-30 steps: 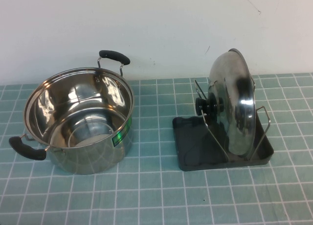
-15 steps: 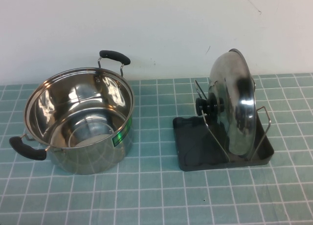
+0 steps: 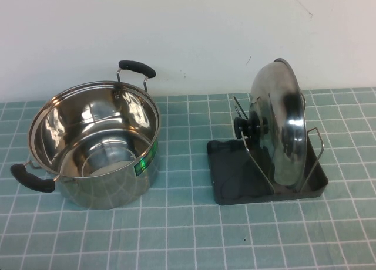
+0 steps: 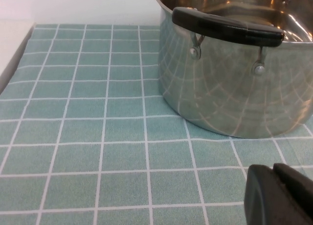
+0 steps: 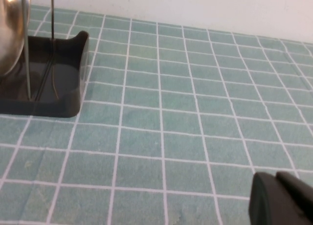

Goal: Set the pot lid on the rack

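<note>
The shiny steel pot lid stands on edge in the dark grey rack, held between its wire loops, with its black knob facing the pot. An edge of the lid and the rack's corner show in the right wrist view. Neither gripper shows in the high view. My left gripper hangs low over the tiles beside the pot, its two fingers pressed together and empty. My right gripper is also shut and empty, over bare tiles away from the rack.
The open steel pot with two black handles and a green label stands on the left of the teal tiled table; its near handle shows at the top right of the left wrist view. A white wall runs behind the table.
</note>
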Controlling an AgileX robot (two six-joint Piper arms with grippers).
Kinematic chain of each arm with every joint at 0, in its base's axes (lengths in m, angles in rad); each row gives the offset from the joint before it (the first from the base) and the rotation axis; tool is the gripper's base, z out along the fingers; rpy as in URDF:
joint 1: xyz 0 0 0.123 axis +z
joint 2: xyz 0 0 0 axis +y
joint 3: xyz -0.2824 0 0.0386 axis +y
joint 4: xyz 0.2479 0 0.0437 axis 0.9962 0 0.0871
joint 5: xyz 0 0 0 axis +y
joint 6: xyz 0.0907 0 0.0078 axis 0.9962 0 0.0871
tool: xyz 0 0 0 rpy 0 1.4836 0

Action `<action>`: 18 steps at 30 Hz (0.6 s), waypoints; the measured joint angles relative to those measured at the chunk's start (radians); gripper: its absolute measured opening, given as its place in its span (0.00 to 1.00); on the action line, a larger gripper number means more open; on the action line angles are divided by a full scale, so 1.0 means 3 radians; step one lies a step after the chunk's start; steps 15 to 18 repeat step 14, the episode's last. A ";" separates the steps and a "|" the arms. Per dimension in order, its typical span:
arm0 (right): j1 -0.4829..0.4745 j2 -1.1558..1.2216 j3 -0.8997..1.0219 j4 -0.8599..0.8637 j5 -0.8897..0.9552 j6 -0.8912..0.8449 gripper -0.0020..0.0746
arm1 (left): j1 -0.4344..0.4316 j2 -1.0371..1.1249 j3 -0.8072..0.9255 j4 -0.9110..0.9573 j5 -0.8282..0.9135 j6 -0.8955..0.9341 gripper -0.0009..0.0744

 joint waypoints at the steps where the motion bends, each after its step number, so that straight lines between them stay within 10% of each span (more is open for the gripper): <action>1: 0.0000 0.0000 -0.0006 0.0000 0.0000 0.0000 0.02 | 0.0000 0.0000 0.0000 0.0000 0.0000 0.0000 0.01; 18: -0.0178 0.0000 -0.0005 0.0000 0.0021 -0.0006 0.02 | 0.0000 0.0000 0.0000 0.0000 0.0000 0.0000 0.01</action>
